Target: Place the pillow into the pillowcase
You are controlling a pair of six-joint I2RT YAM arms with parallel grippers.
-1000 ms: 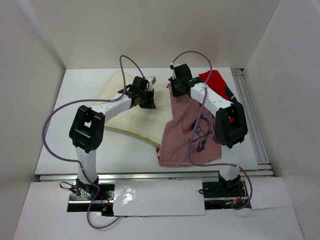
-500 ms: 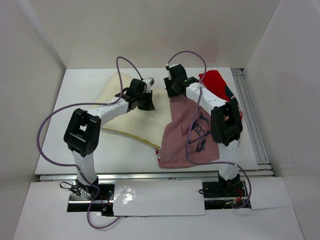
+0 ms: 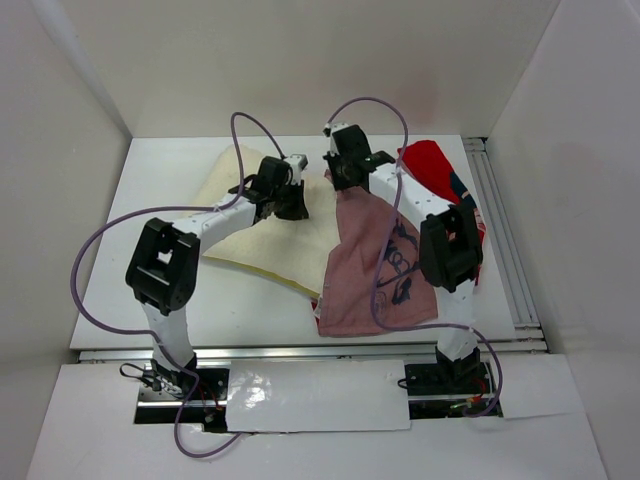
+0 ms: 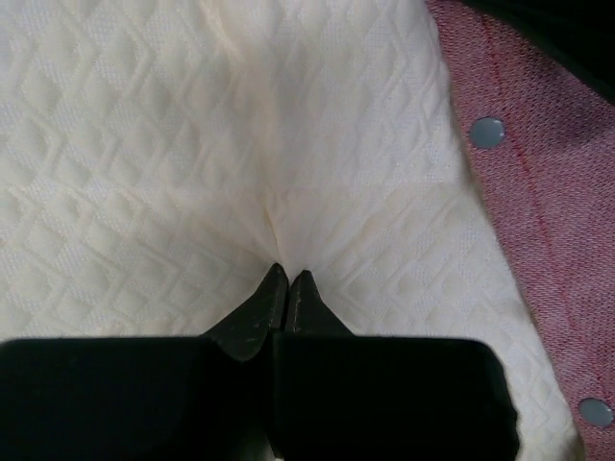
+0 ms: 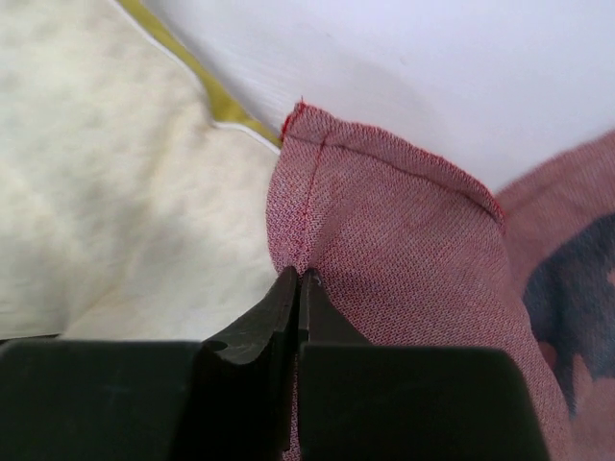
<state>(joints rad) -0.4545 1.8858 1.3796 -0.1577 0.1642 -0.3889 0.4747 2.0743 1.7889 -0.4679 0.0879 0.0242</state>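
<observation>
Shifted left since a second ago, the right gripper (image 5: 298, 280) has brought the pillowcase (image 3: 375, 275) hem closer to the pillow (image 3: 235, 240). The quilted, diamond-textured cream cushion lies mid-table (image 3: 140, 290), touching the faded pink woven case. The left gripper (image 4: 288, 280) pinches pillow fabric; the right clamps the stitched hem.

Bare table (image 3: 250, 305) beside pillow (image 3: 275, 245) and pillowcase (image 3: 350, 285).

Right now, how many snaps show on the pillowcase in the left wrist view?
2. One snap upper right on the pillowcase, the other at lower right. More may be hidden.
</observation>
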